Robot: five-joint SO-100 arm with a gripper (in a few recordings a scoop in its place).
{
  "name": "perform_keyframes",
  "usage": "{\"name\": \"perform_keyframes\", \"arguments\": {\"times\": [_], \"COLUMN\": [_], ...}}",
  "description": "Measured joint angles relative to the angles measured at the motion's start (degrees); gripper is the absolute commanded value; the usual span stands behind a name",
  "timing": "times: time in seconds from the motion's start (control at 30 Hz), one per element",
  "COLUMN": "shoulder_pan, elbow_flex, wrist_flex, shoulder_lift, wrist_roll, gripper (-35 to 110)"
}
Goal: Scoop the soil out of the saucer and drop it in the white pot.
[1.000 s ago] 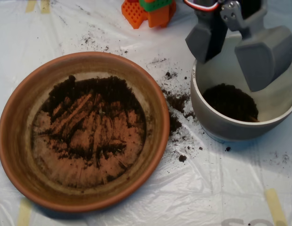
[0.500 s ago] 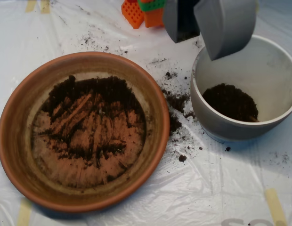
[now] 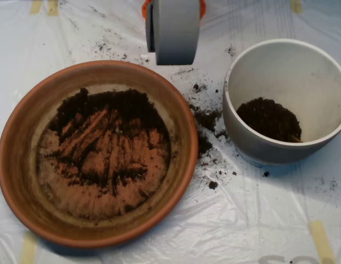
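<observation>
At the top of the overhead view, just above the saucer's far rim, I note the claw (image 3: pixel 173 30) seen end-on as a grey rounded shell; I cannot tell from this angle whether its halves are parted or together. The saucer (image 3: pixel 187 148) lies below and to the left of the claw; the soil (image 3: pixel 113 118) in it is a thin smear, densest in the upper half, nearest the claw. The white pot (image 3: pixel 236 132) stands to the right, well clear of the claw, with a dark heap of soil at its bottom; loose crumbs dot the desk (image 3: pixel 258 220) between the two vessels. My judgement: the coming move runs down and leftward into that upper band.
</observation>
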Motion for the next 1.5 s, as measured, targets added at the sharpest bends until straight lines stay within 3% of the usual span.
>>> {"name": "perform_keyframes", "arguments": {"times": [0.23,0.7,1.0,1.33,1.5], "shoulder_pan": [11.69,23.12,23.38,22.15,21.62], "elbow_flex": [2.81,-5.54,-24.08,-45.26,-48.96], "wrist_flex": [-5.45,-10.81,-2.81,10.99,12.48], "shoulder_lift": [-8.26,-50.71,-69.7,-86.84,-90.53], "wrist_roll": [2.99,0.62,-1.05,-1.67,-1.49], "gripper": [40,46,55,53,52]}}
